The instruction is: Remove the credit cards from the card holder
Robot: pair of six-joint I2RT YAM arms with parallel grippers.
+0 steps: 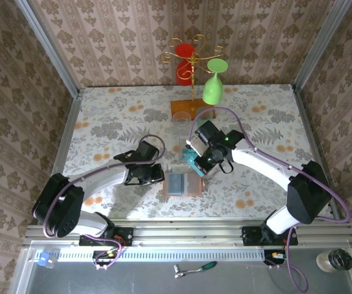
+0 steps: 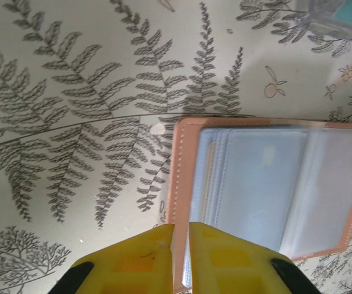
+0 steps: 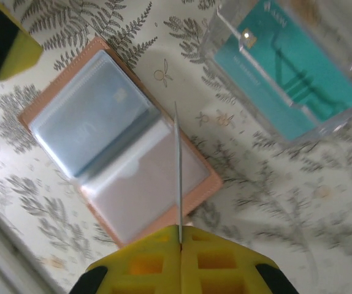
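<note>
Two grippers work at the card holder [image 1: 183, 184], which lies opened flat, lining up, on the fern-print table [image 1: 114, 122] near its front centre.

Right gripper [image 3: 180, 236]: yellow fingers pressed together, clamping one credit card [image 3: 177, 171] by its lower edge. From the wrist camera the card is edge-on, a thin upright line over the pale half of the card holder [image 3: 114, 153]. Its colour is not readable at that angle. From above, this gripper [image 1: 199, 164] sits at the card holder's far right corner, just beside the clear tray [image 1: 190, 152].

Left gripper [image 2: 181, 231]: fingers narrow, with a slim gap between them. The card holder's [image 2: 268, 184] peach stitched rim runs down into that gap. Cannot tell whether the pads bear on it. From above, this gripper [image 1: 156, 174] is at the card holder's left edge.

Card holder contents: clear sleeves. The left half holds a blue-grey card [image 3: 84, 128] with a chip mark showing. The right half looks pale, contents not readable.

Clear tray [image 3: 348, 119]: just behind the card holder, with one teal card [image 3: 286, 73] lying flat inside, chip and pale markings up.

Back centre: gold rack [image 1: 192, 79] on an orange-brown base [image 1: 185, 109], a green glass [image 1: 214, 86] hanging bowl-down, and a red glass [image 1: 185, 61] behind it.
</note>
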